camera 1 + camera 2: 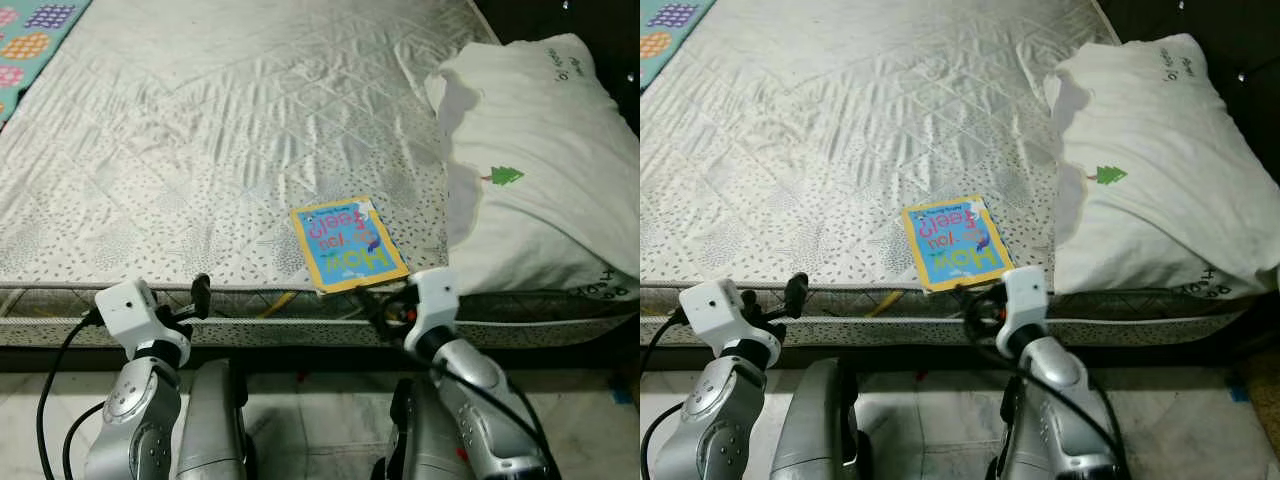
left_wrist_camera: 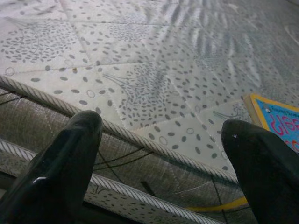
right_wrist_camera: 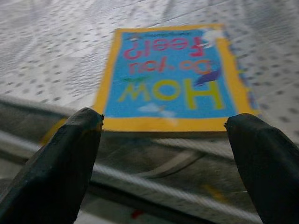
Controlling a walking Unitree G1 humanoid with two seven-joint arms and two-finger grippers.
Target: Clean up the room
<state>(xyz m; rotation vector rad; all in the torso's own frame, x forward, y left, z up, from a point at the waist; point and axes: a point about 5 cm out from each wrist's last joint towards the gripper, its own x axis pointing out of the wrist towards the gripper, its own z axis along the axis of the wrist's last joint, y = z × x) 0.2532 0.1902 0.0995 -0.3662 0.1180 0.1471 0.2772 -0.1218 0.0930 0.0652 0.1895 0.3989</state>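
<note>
The book [image 1: 349,244] lies flat on the mattress [image 1: 200,140], cover up, at the near edge of the bed, with one corner just overhanging the piping. From my right gripper [image 3: 163,140] it sits dead ahead at twelve o'clock: through the right wrist camera its near short edge runs square across the gap between my two black fingers, and the title reads upside down to me. Its long axis runs away from me across the bed, tipped slightly toward eleven o'clock in the head view. My right jaws stand wide and empty, spread about as broad as the book's short side, held just off the mattress edge and a little below the cover. My left gripper [image 2: 163,154] hangs further along the same bed edge, at about nine o'clock from the book, also with jaws wide and holding nothing; from there the yellow border shows off to one side, well apart. So the right arm is clearly the nearer one, and I judge the reach to be a short push straight forward. The big white pillow [image 1: 540,160] lies at about two o'clock from the book, close but not touching it.
</note>
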